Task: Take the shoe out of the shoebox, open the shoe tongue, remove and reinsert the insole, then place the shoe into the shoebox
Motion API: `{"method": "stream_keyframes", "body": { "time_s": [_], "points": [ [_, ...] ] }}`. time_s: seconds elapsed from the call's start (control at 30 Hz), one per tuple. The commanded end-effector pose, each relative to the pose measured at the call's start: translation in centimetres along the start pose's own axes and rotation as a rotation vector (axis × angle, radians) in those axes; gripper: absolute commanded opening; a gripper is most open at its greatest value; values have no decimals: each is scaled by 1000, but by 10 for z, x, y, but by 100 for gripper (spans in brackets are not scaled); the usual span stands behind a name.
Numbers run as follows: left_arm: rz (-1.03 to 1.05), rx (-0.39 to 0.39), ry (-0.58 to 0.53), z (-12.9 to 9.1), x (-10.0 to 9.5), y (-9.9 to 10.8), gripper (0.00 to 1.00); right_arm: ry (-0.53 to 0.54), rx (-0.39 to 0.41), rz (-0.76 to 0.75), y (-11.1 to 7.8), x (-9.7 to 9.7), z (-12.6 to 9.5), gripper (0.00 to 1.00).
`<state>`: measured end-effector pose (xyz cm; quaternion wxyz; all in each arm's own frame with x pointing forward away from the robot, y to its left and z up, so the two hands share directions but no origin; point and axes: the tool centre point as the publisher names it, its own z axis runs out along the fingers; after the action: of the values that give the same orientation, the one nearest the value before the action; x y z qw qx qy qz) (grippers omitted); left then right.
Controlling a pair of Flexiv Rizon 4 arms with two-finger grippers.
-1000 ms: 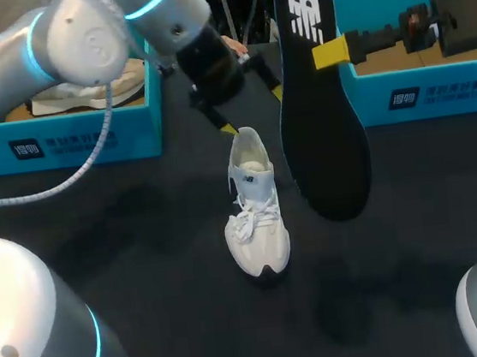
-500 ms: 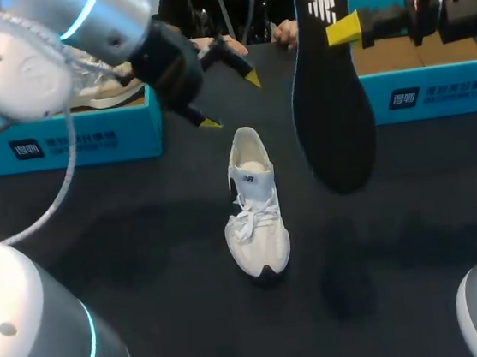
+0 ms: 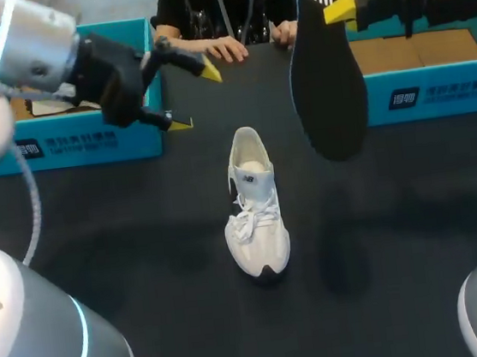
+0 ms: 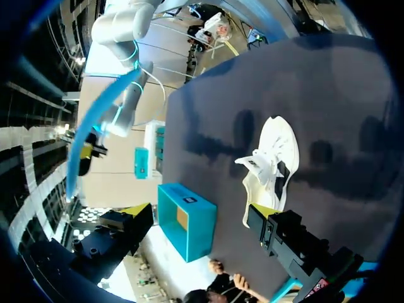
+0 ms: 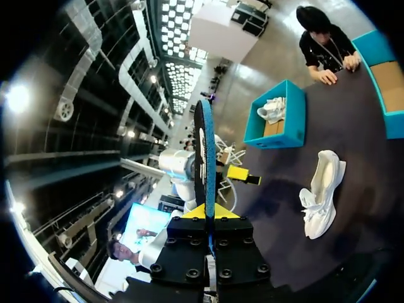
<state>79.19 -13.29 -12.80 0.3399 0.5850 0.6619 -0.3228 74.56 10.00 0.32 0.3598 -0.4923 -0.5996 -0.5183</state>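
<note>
The white shoe [image 3: 254, 202] stands upright mid-table, toe toward me, its tongue raised; it also shows as the shoe [image 4: 271, 164] and the shoe [image 5: 322, 192]. My right gripper [image 3: 338, 8] is shut on the top end of the black insole [image 3: 325, 65], which hangs high above the table, right of the shoe. In the right wrist view the insole [image 5: 203, 158] is edge-on between the yellow tips of that gripper [image 5: 208, 211]. My left gripper [image 3: 195, 97] stands open and empty by the left shoebox [image 3: 88, 142], apart from the shoe; its own view shows this gripper [image 4: 199, 209] with jaws wide.
A second teal shoebox [image 3: 435, 91] with a bare cardboard floor stands at the back right. The left box [image 5: 281, 123] holds another white shoe [image 5: 274, 108]. A person's hands [image 3: 228, 50] rest on the table's far edge between the boxes.
My left arm has drawn back leftward from the shoe's heel to the left shoebox. The right gripper has carried the insole a little lower and farther back. The shoe has not moved.
</note>
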Motion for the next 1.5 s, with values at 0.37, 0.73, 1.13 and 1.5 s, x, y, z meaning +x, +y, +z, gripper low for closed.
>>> {"method": "stream_keyframes", "body": {
  "time_s": [0.37,0.73,1.13,1.5],
  "points": [
    [103,-38,-452,-43,1,-42,100,11,122,145,49,-27,26,0],
    [143,-31,-501,-48,-5,-47,100,25,189,276,40,-55,61,0],
    [157,-18,-526,-32,-13,-47,100,21,116,413,38,-82,108,0],
    [165,-32,-556,-25,-19,-47,100,18,101,412,52,-80,144,0]
  ]
}}
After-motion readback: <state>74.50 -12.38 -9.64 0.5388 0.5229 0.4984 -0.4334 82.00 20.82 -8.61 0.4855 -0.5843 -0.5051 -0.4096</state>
